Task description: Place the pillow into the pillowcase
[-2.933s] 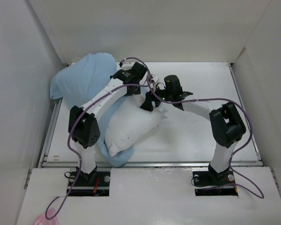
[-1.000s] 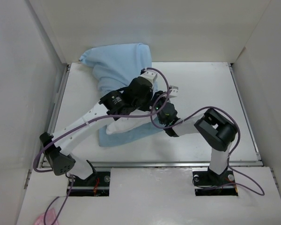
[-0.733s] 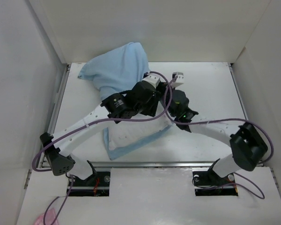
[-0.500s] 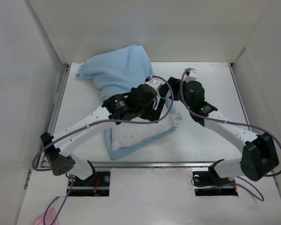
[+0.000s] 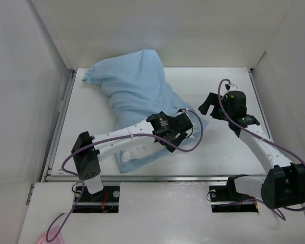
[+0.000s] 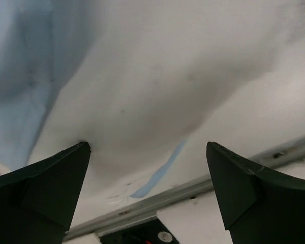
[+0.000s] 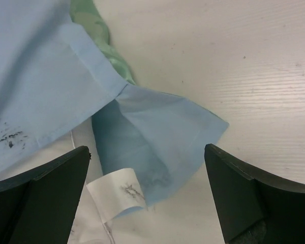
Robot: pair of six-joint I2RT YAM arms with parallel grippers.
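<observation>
Pillow [image 6: 157,86] 1, pillowcase [image 5: 134,86] 1, tools [image 6: 147,146] [image 7: 146,148] 2.

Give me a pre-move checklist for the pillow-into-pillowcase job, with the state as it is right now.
1. Jaws of the left gripper open and empty, over the pillow: ok.
2. Jaws of the right gripper open and empty: ok.
3. Pillow fully inside the pillowcase: not ok, its white near end sticks out.
4. Pillowcase corner with the white tag in view under the right gripper: ok.
5. Pillow seated against the far closed end: cannot tell, the fabric hides it.
</observation>
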